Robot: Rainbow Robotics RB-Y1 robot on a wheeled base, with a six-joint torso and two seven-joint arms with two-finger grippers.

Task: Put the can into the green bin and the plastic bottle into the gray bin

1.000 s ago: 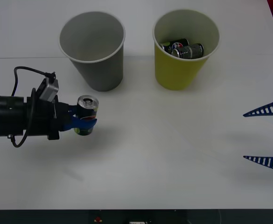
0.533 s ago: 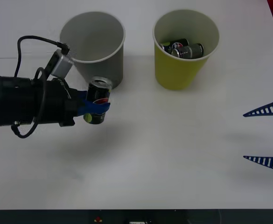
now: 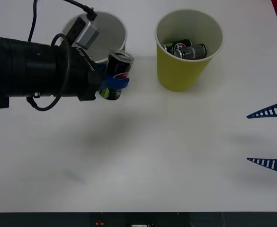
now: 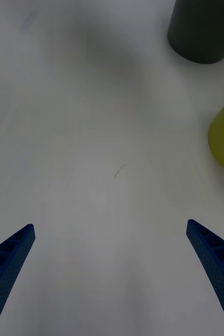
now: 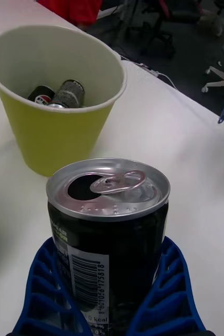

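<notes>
While left gripper clamps can, barcode, "0 kcal".

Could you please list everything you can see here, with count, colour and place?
Held can: one, black with silver top, lifted upright in front of the gray bin.
Gray bin: one, gray, far left of the table.
Green bin: one, yellow-green, a little right of centre.
Cans in the green bin: at least two, dark, lying inside.
Table: one, white.
Left gripper: blue fingers, shut on the held can.
Right gripper: blue fingers, open, at the table's right edge.
</notes>
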